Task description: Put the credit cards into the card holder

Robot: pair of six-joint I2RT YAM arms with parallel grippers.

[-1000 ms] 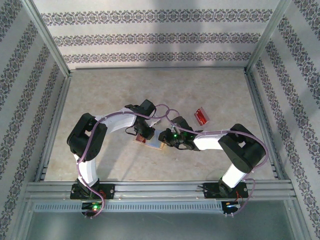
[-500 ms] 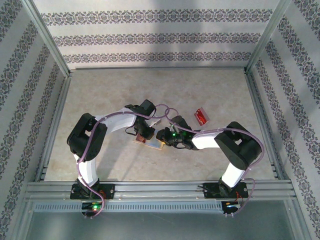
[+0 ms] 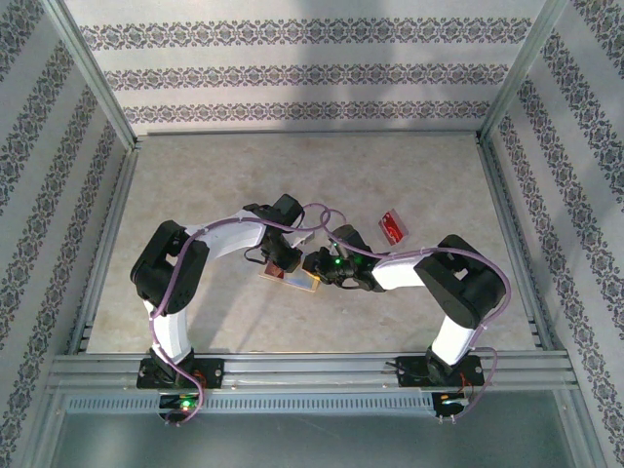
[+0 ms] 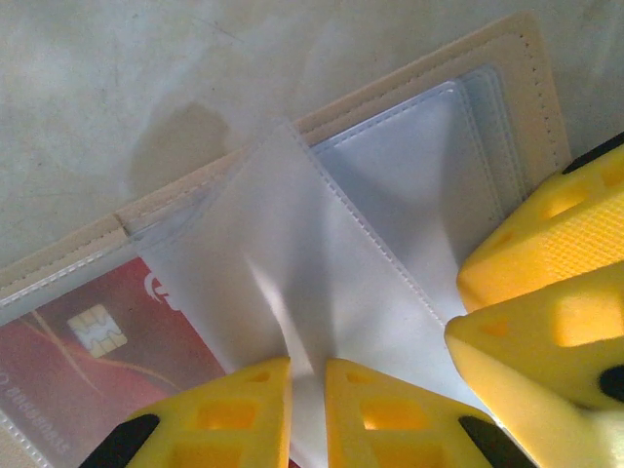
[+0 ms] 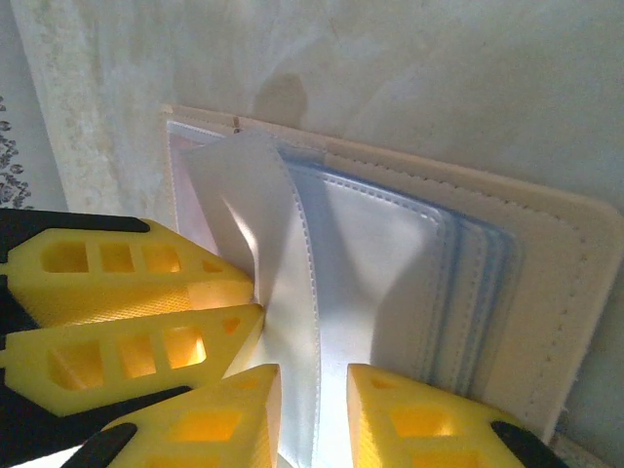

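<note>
The tan card holder (image 3: 295, 279) lies open on the table between both arms. In the left wrist view its tan rim (image 4: 439, 68) frames pale pockets, and a red credit card (image 4: 68, 341) with a chip sits in the left pocket. My left gripper (image 4: 307, 390) is shut on a clear pocket sleeve (image 4: 292, 244), pinching it into a raised fold. My right gripper (image 5: 314, 400) stands slightly open astride the same sleeve's stitched edge (image 5: 331, 253), right beside the left fingers (image 5: 127, 278). Another red credit card (image 3: 392, 225) lies on the table to the right.
Metal rails (image 3: 312, 366) run along the near edge and patterned walls close in the other three sides. The beige tabletop (image 3: 214, 175) stretches bare behind and left of the arms.
The right arm's elbow has swung left and its gripper has edged closer to the left gripper over the card holder. The left arm has stayed put.
</note>
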